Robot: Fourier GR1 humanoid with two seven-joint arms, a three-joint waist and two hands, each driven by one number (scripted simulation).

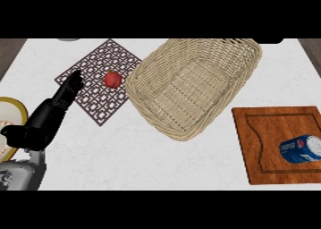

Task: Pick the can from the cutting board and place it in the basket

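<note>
Far left of the woven wicker basket point(164, 120), a cream round plate with a gold rim point(11, 109) is cut by the view's edge. Just beside it the black left hand point(49, 118) rests with its fingers straight and spread from the thumb, holding nothing, its fingertips over a dark lattice-patterned square mat point(100, 105). A small red rounded object point(112, 79) lies on that mat, just left of the basket. Right of the basket and lower, a brown wooden cutting board point(262, 147) carries the blue cylindrical drink can point(302, 149), which lies on its side near the board's right edge, its silver-white end facing right and a logo on its wall. The can is probably light, stiff but thin-walled, smooth and apt to roll; the surest hold is likely across its curved middle. The right hand is out of view.
</note>
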